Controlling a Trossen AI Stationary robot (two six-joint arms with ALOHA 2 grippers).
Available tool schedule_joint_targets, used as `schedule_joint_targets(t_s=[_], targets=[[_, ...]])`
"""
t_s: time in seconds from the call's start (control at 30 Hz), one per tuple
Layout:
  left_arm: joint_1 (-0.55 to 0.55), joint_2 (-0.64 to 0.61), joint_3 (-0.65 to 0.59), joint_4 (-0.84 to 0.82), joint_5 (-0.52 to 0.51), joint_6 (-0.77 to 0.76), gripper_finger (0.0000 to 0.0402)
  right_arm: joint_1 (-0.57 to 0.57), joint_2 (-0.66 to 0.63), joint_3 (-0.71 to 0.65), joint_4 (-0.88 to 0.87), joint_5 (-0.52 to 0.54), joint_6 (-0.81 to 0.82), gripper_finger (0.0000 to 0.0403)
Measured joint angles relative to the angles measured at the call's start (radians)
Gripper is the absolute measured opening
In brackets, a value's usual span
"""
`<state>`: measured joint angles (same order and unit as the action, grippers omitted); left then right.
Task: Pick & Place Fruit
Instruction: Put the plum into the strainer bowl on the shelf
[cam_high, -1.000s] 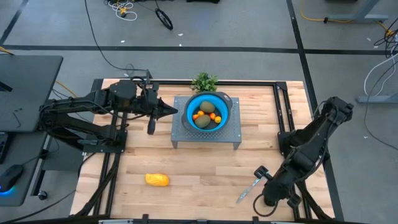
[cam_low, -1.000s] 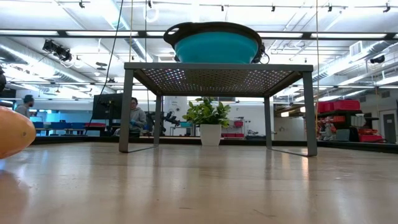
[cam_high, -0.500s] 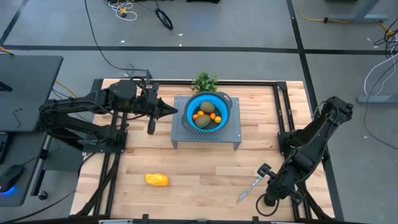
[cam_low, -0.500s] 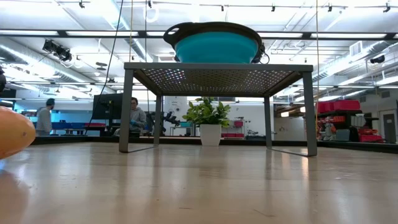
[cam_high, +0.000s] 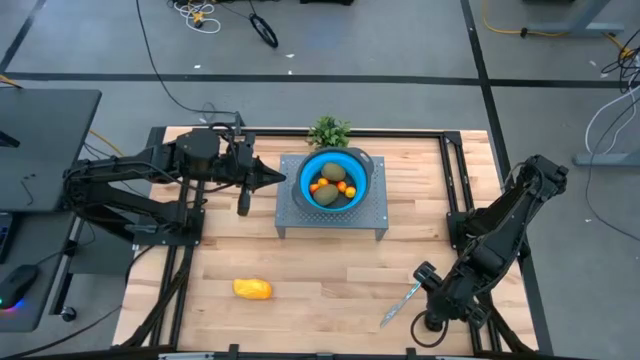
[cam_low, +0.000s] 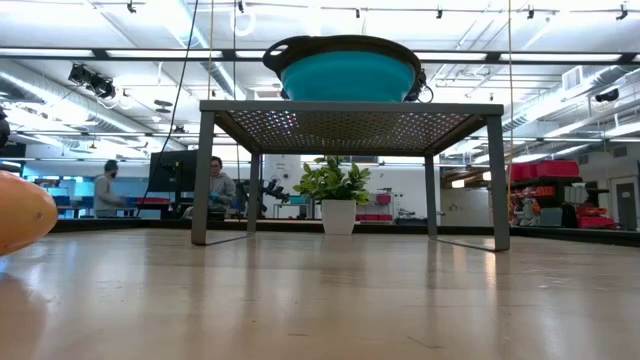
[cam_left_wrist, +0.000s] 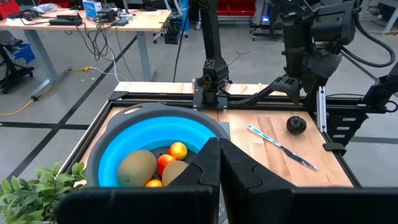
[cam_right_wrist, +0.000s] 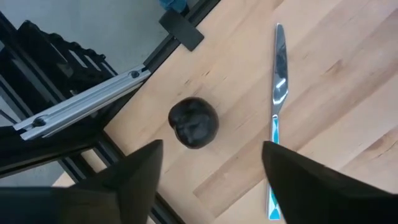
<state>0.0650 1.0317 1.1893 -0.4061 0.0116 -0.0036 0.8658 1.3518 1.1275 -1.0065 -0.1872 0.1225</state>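
We see the right gripper (cam_right_wrist: 205, 171) with its two dark fingers (cam_right_wrist: 140, 165) spread wide apart, holding nothing. The near-black round fruit (cam_right_wrist: 193, 122) lies on the wooden table (cam_right_wrist: 348, 81) in the middle of the right wrist picture, a little past the gap between the fingers. To its right lies the knife (cam_right_wrist: 277, 93), its long side running almost straight up and down the frame, blade at the top; the light-blue handle ends just inside the bottom edge. In the high picture this gripper (cam_high: 424, 273) sits at the lower right, and the arm hides the dark fruit.

The left gripper (cam_left_wrist: 219, 163) has its fingers pressed together, empty. It hovers at the upper left of the high picture (cam_high: 275, 179), pointing right at the blue bowl (cam_high: 362, 175) on the metal stand (cam_high: 295, 218).

In the bowl we see olive-brown ovals (cam_high: 331, 195) and tiny orange fruits (cam_high: 343, 186); the rim and the left fingers hide some of them in the left wrist picture.

The yellow-orange oblong fruit (cam_high: 253, 289) lies alone at the lower left, its long side running left to right. In the low picture it (cam_low: 22, 212) is cut off by the left edge.
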Motion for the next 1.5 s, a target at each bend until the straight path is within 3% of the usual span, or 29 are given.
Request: schedule_joint_targets(t_s=[0.23,0.73,1.5], targets=[[0.000,0.000,0.000,0.000,0.000,0.000,0.0003,0.000,0.000,0.000,0.000,0.002,0.000,0.0330],[0.000,0.000,0.000,-0.002,0.000,-0.001,0.0004,0.000,0.150,0.000,0.005,-0.004,-0.170,0.0332],[0.000,0.000,0.000,-0.007,0.008,-0.005,0.0006,0.104,0.294,0.000,0.059,-0.002,-0.165,0.0332]])
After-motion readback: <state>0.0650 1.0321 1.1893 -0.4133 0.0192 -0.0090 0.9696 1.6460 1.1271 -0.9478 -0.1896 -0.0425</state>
